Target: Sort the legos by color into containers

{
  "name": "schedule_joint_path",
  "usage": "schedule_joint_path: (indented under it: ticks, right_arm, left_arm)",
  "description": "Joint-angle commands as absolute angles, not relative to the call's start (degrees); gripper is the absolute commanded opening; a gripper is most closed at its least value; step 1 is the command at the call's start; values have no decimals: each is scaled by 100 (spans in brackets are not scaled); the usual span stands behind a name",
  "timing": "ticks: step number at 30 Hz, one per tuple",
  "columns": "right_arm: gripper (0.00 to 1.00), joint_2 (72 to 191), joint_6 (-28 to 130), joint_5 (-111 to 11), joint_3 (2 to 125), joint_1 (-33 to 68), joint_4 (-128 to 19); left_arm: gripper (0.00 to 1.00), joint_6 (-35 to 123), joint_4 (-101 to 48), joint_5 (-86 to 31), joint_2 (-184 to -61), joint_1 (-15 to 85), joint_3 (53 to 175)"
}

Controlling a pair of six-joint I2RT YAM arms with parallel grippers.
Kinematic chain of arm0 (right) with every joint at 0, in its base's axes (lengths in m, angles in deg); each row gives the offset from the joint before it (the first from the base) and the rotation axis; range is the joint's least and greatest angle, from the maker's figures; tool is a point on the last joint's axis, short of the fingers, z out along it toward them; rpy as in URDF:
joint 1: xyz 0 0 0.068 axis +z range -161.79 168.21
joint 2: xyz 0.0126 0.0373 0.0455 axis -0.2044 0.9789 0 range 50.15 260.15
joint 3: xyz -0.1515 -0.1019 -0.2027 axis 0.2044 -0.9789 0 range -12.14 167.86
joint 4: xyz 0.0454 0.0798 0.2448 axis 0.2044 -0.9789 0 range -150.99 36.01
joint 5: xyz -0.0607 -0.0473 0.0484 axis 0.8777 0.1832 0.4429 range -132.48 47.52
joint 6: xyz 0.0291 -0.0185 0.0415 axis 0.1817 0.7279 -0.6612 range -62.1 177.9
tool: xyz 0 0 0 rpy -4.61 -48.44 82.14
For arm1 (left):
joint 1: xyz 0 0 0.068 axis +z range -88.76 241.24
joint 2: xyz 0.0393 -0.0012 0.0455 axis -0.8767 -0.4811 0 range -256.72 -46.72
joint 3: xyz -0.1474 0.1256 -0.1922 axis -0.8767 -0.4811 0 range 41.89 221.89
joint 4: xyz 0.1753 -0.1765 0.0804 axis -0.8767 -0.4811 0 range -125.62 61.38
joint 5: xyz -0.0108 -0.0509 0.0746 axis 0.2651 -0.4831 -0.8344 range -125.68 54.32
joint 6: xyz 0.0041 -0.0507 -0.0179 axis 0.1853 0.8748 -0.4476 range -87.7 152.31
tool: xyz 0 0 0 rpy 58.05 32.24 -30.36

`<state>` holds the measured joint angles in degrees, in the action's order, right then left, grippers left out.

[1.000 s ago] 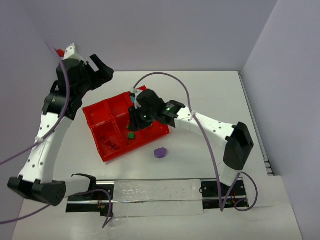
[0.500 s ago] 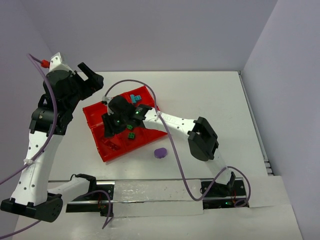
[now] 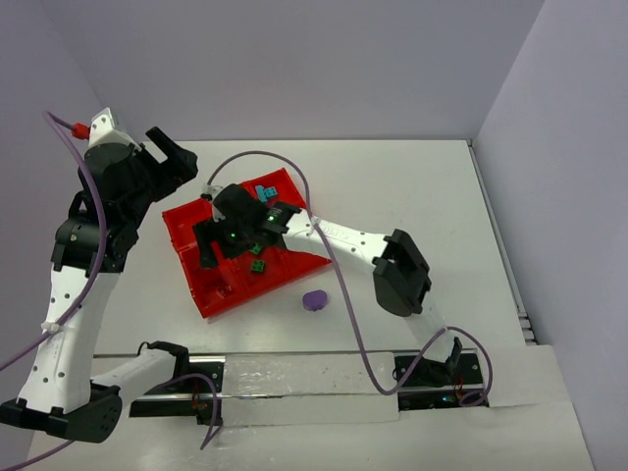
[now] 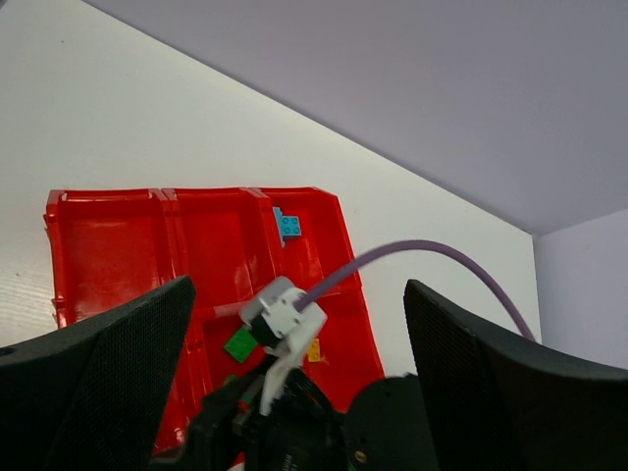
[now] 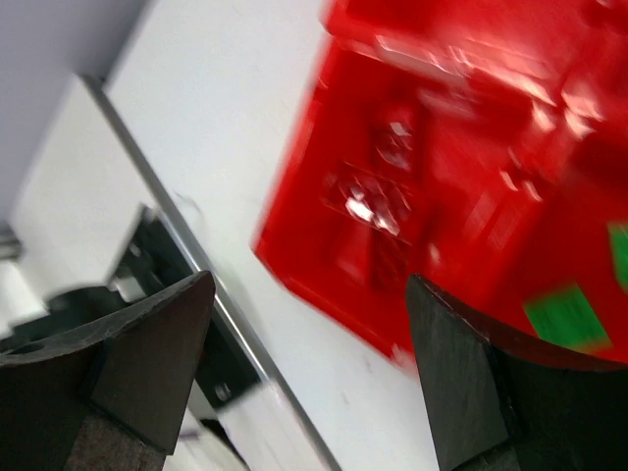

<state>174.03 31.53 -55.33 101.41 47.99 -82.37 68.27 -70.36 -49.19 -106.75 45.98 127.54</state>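
Hanging over the left part of the red tray, the R jaws are spread wide w/ nothing between them. The R wrist view is blurred, so whether they touch the tray can't be told. The R arm reaches in from the right, across the tray's near-right corner.

The L arm stands tall at the far left of the tabletop. The L jaws are also wide apart & hold nothing; they sit up off the tabletop, just beyond the tray's far-left corner, pointing nearly level toward the far right.

The tray lies skewed, its right end turned toward the far side. Contents, compartment by compartment:
- far right: teal legos, by the far wall
- near middle: two green legos, close together
- near right: one yellow lego, seen from the L wrist cam only
- far left & far middle: look bare from the L wrist cam
- near left: too glossy & blurred to tell

One purple lego lies on the tabletop, near the tray's near edge but apart from it, toward its right end.
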Motion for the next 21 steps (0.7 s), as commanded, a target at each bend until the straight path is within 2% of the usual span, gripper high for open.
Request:
schedule_joint_path:
  ticks: [1, 10, 13, 21]
  right_arm:
    - [86, 16053, 3390, -4675, 9289, 4692, -8247]
    - [95, 13581, 3188, -3752, 6833, 3541, -8225]
    - [99, 13013, 3209, -3379, 6393, 3080, -8341]
    - [100, 12056, 3263, -2676, 5835, 2205, -8866]
  left_arm:
    - [95, 6825, -7151, -5071, -10610, 4630, 12735]
    - [95, 6852, -7010, -4953, -10582, 4630, 12455]
    - [95, 6834, -7041, -4970, -10621, 4634, 12481]
    - [95, 6812, -6839, -4795, -10639, 4639, 12293]
